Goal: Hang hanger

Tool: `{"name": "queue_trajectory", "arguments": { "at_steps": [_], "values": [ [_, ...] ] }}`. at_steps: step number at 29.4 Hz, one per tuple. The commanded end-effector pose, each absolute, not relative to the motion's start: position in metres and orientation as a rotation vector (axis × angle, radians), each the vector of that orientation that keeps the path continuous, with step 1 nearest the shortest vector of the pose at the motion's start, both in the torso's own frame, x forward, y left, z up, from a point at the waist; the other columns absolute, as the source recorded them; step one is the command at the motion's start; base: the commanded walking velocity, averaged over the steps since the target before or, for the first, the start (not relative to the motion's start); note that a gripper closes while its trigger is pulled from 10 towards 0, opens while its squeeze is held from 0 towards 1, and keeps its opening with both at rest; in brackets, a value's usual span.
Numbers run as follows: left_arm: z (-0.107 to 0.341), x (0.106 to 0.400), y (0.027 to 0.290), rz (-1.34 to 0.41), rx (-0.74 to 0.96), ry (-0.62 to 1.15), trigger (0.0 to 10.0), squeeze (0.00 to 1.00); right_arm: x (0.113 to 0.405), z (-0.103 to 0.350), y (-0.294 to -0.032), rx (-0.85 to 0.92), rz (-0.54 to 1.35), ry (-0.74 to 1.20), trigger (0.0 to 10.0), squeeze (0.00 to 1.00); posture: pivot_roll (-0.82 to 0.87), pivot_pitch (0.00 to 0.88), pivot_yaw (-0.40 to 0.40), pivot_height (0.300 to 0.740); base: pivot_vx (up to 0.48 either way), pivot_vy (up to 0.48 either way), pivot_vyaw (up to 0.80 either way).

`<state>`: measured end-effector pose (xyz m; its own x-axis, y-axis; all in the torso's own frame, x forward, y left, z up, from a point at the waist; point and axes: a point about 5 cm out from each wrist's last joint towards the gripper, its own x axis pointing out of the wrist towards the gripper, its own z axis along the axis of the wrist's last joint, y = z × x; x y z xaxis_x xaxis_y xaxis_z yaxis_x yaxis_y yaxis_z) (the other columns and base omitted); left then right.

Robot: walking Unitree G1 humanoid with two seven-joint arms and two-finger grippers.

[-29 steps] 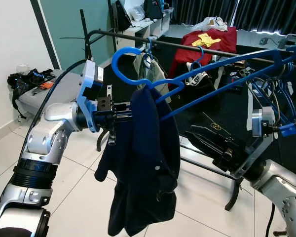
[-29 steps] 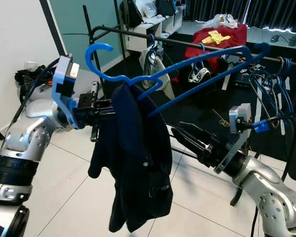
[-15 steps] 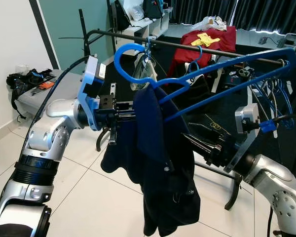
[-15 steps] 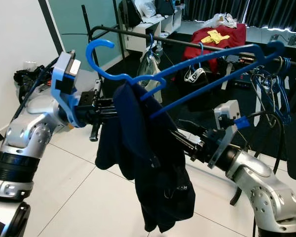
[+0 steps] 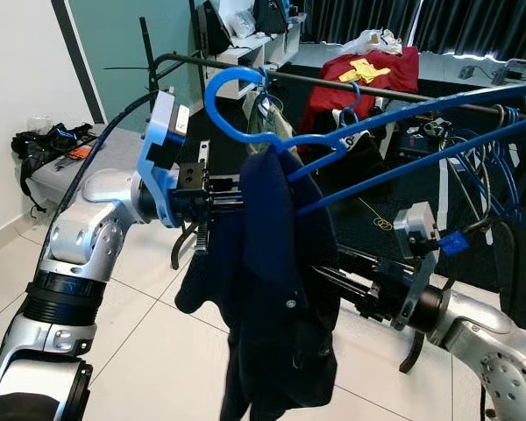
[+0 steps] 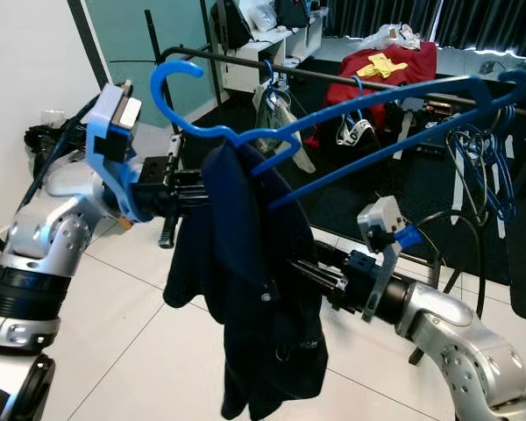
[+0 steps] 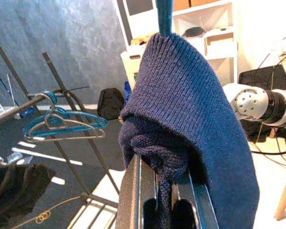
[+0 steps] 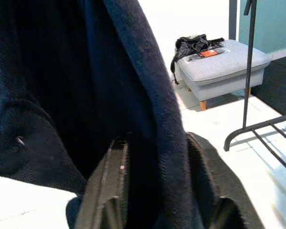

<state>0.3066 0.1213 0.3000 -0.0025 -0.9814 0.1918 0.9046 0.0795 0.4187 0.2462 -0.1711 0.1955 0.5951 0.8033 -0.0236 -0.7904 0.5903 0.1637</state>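
Blue hanger (image 5: 351, 132): held up in the air before the robot, with a dark navy sweater (image 5: 276, 289) draped over it; its hook is well in front of the black rail (image 5: 333, 82) of the clothes rack.
Left gripper (image 5: 232, 189): reaches from the left into the sweater at the neck of the hanger; in the left wrist view the fingers (image 7: 133, 200) pinch a bunch of the knitted cloth between them.
Right gripper (image 6: 298, 267): reaches from the right into the lower half of the sweater; in the right wrist view the two fingers (image 8: 112, 186) stand apart with dark cloth between them, and I cannot tell if they press on it.
Floor (image 5: 149, 324): light, glossy tiles near the robot; further back it is a dark carpet (image 5: 381, 197).
Rack: carries more blue hangers (image 5: 482, 171) at the right end and a few garments behind.
Room: white wall (image 5: 17, 96) at the left, teal wall (image 5: 123, 44) beside it, a grey stool (image 5: 61, 162) with black things on it, white shelves (image 5: 245, 48) at the back, a red cloth (image 5: 368, 74) with a yellow piece on it, and dark curtains (image 5: 456, 26).
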Motion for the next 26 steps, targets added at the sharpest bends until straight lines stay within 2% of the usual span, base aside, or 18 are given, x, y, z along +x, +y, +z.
{"name": "queue_trajectory", "arguments": {
  "at_steps": [1, 15, 16, 21, 23, 26],
  "values": [
    [0.309, 0.307, 0.126, -1.475, 0.191, -0.545, 10.0, 0.0, 0.25, 0.193, -0.173, 0.134, 0.9, 0.113, 0.0, 0.0, -0.11, 0.0, 0.031, 0.74, 0.0, 0.0, 0.0],
    [0.309, 0.317, 0.152, -1.361, 0.274, -0.511, 10.0, 0.0, 0.258, 0.201, -0.204, 0.207, 0.741, 0.057, 0.0, 0.0, -0.11, 0.0, 0.025, 0.74, 0.0, 0.0, 0.0],
    [0.302, 0.318, 0.157, -1.372, 0.334, -0.452, 10.0, 0.0, 0.262, 0.206, -0.218, 0.246, 0.665, 0.023, 0.0, 0.0, -0.11, 0.0, 0.025, 0.74, 0.0, 0.0, 0.0],
    [0.287, 0.316, 0.162, -1.42, 0.428, -0.353, 10.0, 0.0, 0.27, 0.213, -0.234, 0.297, 0.554, -0.018, 0.0, 0.0, -0.11, 0.0, 0.024, 0.74, 0.0, 0.0, 0.0],
    [0.262, 0.314, 0.162, -1.453, 0.564, -0.216, 10.0, 0.0, 0.283, 0.212, -0.253, 0.365, 0.378, -0.028, 0.0, 0.0, -0.1, 0.0, 0.023, 0.74, 0.0, 0.0, 0.0],
    [0.25, 0.316, 0.161, -1.43, 0.637, -0.166, 10.0, 0.0, 0.287, 0.212, -0.258, 0.393, 0.32, -0.034, 0.0, 0.0, -0.1, 0.0, 0.022, 0.74, 0.0, 0.0, 0.0]
  ]
}}
